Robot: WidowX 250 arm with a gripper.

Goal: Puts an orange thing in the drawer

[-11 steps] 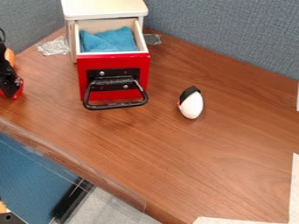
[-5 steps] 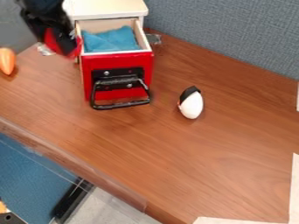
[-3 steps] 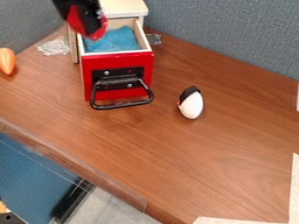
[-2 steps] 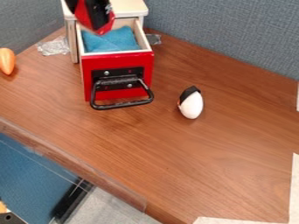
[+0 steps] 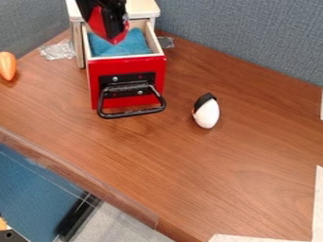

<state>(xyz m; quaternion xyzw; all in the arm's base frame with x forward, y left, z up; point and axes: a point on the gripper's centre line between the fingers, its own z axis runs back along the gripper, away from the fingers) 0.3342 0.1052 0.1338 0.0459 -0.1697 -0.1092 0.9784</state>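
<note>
Worktop point(image 5: 189, 165) space near its back-left edge holds your orange thing point(image 5: 7, 66), lying outside the drawer point(image 5: 135, 68), so the task looks unfinished. It lies on its side, narrow end towards you, with bare wood around it that should leave you room for a grasp from above. To its right, crumpled clear tape point(image 5: 58, 50) sits against the foot of the cabinet point(image 5: 144, 8), probably there to stop the cabinet sliding when you work the drawer.

Your gripper point(image 5: 116, 40) hangs over the back of the drawer, tip down, well apart from the orange thing, so it is not grasping it; whether it is released or clenched, you cannot tell. Its place over the opening would suit a drop or a dip inside. Lift clear afterwards, or you may knock the side wall.

The drawer stands pulled out, open at the top, ready to receive. The blue cloth point(image 5: 129, 46) inside may cushion what you set down, and the black handle point(image 5: 132, 113) faces the front for closing. Farther right, the black-and-white egg-shaped thing point(image 5: 207, 116) lies well apart, out of your likely path.
</note>
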